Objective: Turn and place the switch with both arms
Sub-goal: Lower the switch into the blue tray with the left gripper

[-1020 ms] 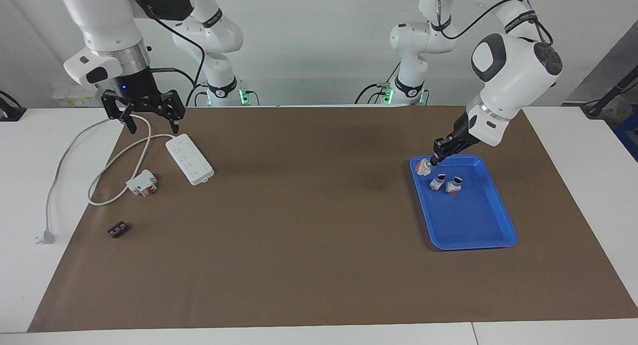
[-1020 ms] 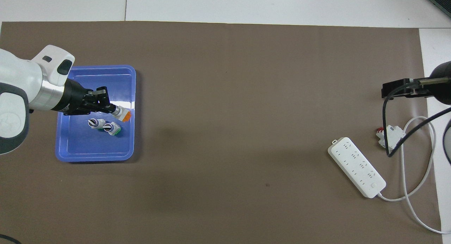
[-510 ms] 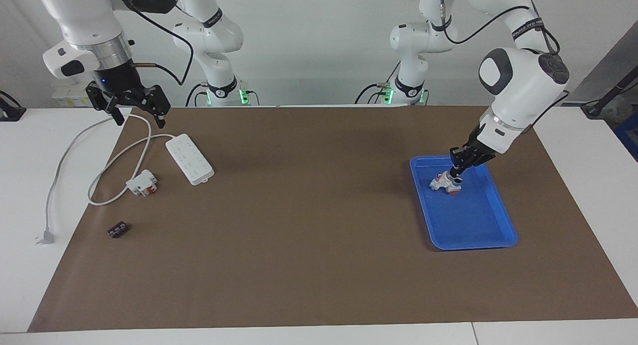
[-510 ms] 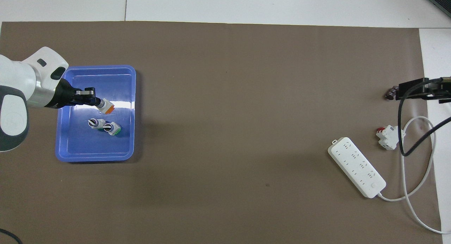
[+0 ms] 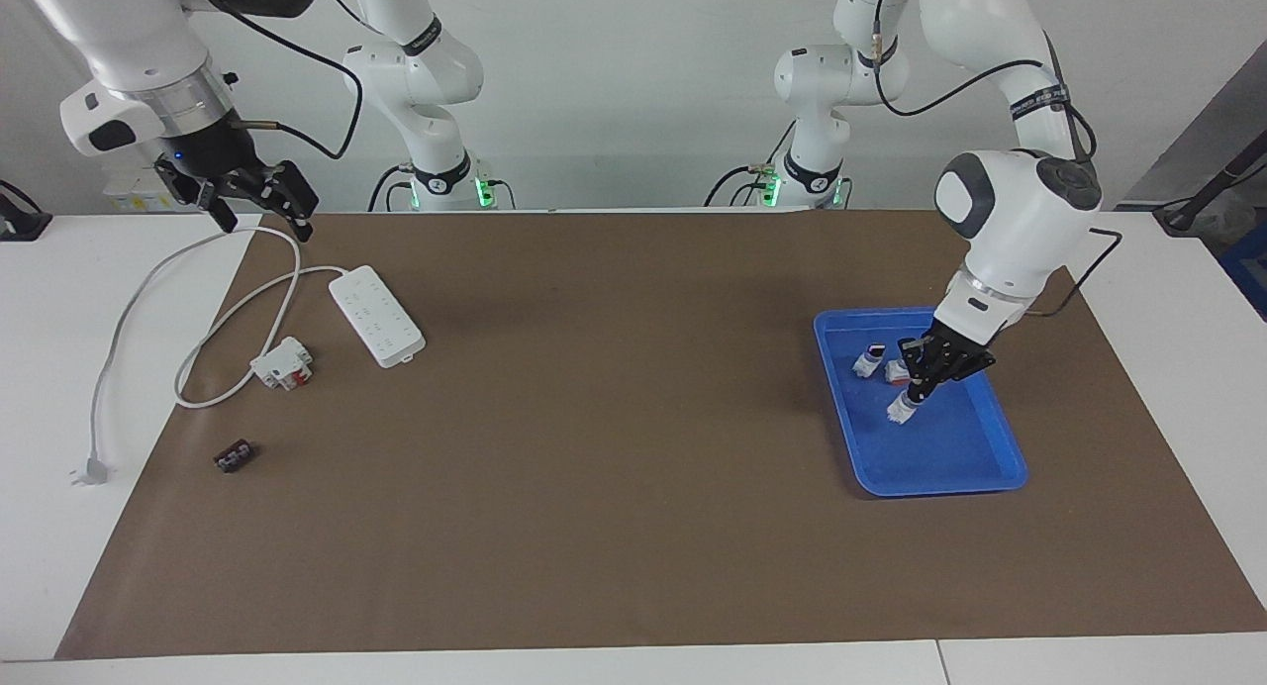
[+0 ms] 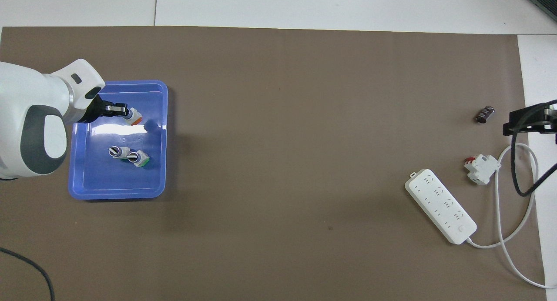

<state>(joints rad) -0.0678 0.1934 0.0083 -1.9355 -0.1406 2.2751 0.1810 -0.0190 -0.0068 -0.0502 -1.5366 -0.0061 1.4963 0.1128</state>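
Note:
My left gripper is shut on the black tip of the switch. It holds the white body and orange-red base tilted, low over the inside of the blue tray. In the overhead view the left gripper and the switch are over the tray's part that lies farther from the robots. My right gripper is open and empty. It waits raised over the white cable at the right arm's end of the table, and only its edge shows in the overhead view.
Two more small switches lie in the tray. A white power strip, a white-and-red boxy block and a small dark flat piece lie at the right arm's end, with looped cable and a plug.
My left gripper carried the switch from the tray's corner rim to over the tray's inside and lowered it. My right gripper rose and drew back from over the power strip's cable.

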